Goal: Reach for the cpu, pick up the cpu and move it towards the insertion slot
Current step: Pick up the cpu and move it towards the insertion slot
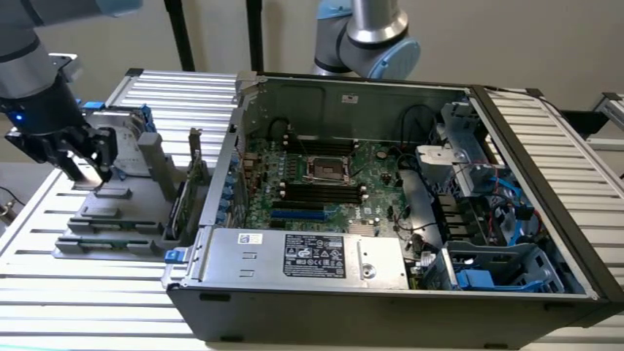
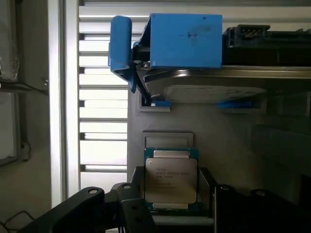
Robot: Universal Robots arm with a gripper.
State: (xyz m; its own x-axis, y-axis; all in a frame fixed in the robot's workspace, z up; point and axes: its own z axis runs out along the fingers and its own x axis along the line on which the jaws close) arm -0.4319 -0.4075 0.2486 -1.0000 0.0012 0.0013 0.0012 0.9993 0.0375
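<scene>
Dark fingers [image 2: 130,213] of the gripper [image 2: 174,196] sit closest in the wrist view, spread apart, one on each side of the cpu [image 2: 171,180]. Clamped: the fingers have closed on the chip, so it is grasped. The cpu is held above the grey holder [image 2: 160,121], silver lid with printed text facing the camera and a green rim around it. Further along the same holder is the hard drive [image 2: 214,92] with blue rails [image 2: 184,41], apart from the chip.

In the exterior view the gripper [image 1: 86,175] hangs over the grey holder [image 1: 107,219] at the exterior view's left, fingers pointing down and close to its top. The holder rests on the white slatted table [image 1: 58,300], just beside the open computer case [image 1: 390,300].

The insertion slot [image 1: 326,170] is inside the case on the green board, a silver frame with a dark centre, well apart from the gripper. Black memory slots [image 1: 317,191] lie just beside it. A silver power supply box [image 1: 302,256] fills the near edge of the case. A second arm [image 1: 366,33] stands behind the case, touching nothing that can be seen.
</scene>
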